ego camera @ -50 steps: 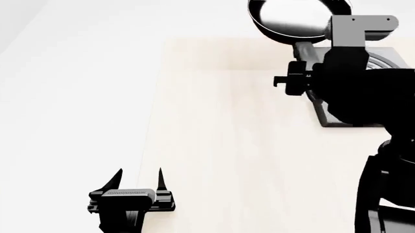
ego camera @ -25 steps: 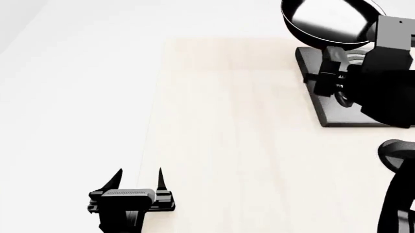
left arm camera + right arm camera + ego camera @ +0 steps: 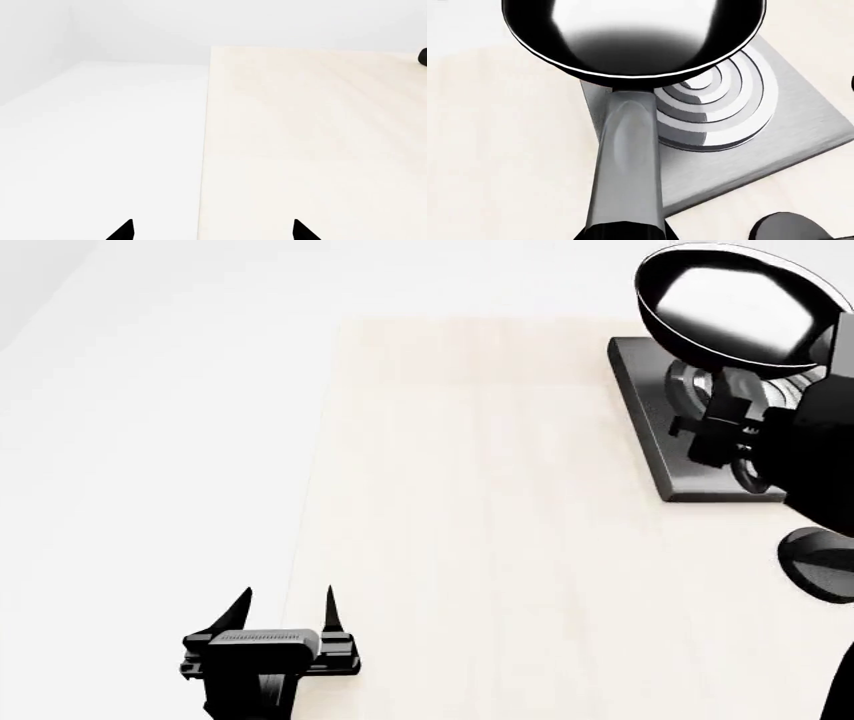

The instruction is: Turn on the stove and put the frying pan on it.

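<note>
- Right, biggest thing in shot is the pale wooden table (image 3: pixel 481 540), running from the robot's near side to the far end, with plain white floor off to its left.
- Next, the stove (image 3: pixel 654 420) sits flat on the table's far right part, a dark grey square slab; the right wrist view shows its ringed burner (image 3: pixel 720 107) clearly, bright concentric rings.
- Now the frying pan (image 3: pixel 731 310): it's up in the air, glossy black with a shiny inside, hanging over the far part of the stove and overlapping the burner rings in the right wrist view, not set down on them.
- Its long handle (image 3: pixel 627 165) runs straight back toward the right wrist camera.
- Right gripper (image 3: pixel 721 430) is clamped on that handle, above the slab, with the dark arm crowding the right edge.
- Left gripper (image 3: pixel 287 610) hovers near the table's left edge, close to the robot, its two pointed fingers spread apart, nothing between them.
- Smallest bit: a round black object (image 3: pixel 821 562) beside the stove's near corner, partly hidden.
</note>
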Robot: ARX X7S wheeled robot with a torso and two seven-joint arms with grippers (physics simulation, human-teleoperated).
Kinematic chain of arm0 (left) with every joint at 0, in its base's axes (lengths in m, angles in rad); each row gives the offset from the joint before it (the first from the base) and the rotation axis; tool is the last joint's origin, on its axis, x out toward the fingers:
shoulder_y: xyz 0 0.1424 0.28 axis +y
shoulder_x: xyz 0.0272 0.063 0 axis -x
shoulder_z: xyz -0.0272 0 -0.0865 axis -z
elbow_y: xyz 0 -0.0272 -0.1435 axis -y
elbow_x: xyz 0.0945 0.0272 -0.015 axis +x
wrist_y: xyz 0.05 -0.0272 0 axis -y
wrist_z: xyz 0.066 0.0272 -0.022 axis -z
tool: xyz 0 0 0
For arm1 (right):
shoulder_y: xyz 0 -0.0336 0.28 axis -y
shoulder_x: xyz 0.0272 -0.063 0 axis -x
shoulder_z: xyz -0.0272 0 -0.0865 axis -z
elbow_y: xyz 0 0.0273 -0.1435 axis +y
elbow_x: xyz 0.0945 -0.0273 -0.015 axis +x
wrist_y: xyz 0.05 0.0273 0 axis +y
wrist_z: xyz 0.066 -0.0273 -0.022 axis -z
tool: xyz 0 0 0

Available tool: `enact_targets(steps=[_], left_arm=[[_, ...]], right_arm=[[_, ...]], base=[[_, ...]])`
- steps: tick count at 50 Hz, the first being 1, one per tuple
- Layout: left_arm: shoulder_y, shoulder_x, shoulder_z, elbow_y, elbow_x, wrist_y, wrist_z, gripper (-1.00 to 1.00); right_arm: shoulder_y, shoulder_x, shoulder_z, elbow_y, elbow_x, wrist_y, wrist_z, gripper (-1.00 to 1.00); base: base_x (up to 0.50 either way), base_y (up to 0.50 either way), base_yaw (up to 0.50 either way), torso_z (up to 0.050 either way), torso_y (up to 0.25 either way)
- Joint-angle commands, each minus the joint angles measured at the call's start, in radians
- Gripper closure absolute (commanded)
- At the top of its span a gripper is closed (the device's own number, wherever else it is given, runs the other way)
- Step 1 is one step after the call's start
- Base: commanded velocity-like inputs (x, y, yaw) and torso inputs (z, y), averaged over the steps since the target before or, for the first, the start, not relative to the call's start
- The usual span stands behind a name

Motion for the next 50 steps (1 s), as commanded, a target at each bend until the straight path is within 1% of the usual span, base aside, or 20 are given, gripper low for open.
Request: enact_targets(steps=[1, 28, 50], left_arm=[[0.011, -0.004, 0.003, -0.030, -0.002, -0.028, -0.013, -1.00], [0.010, -0.007, 0.008, -0.032, -0.007, -0.022, -0.014, -1.00], [0.009, -0.009, 0.011, -0.034, -0.009, -0.020, -0.019, -1.00]], right_arm=[[-0.029, 0.038, 0.052, -0.031, 0.012, -0.024, 0.014, 1.00], [-0.119, 0.063, 0.054, -0.033, 0.030, -0.075, 0.004, 1.00], [-0.159, 0.084, 0.063, -0.030, 0.042, -0.102, 0.003, 1.00]], base=[[0.00, 0.00, 0.00, 0.000, 0.010], [0.00, 0.00, 0.00, 0.000, 0.001], [0.00, 0.00, 0.00, 0.000, 0.001]])
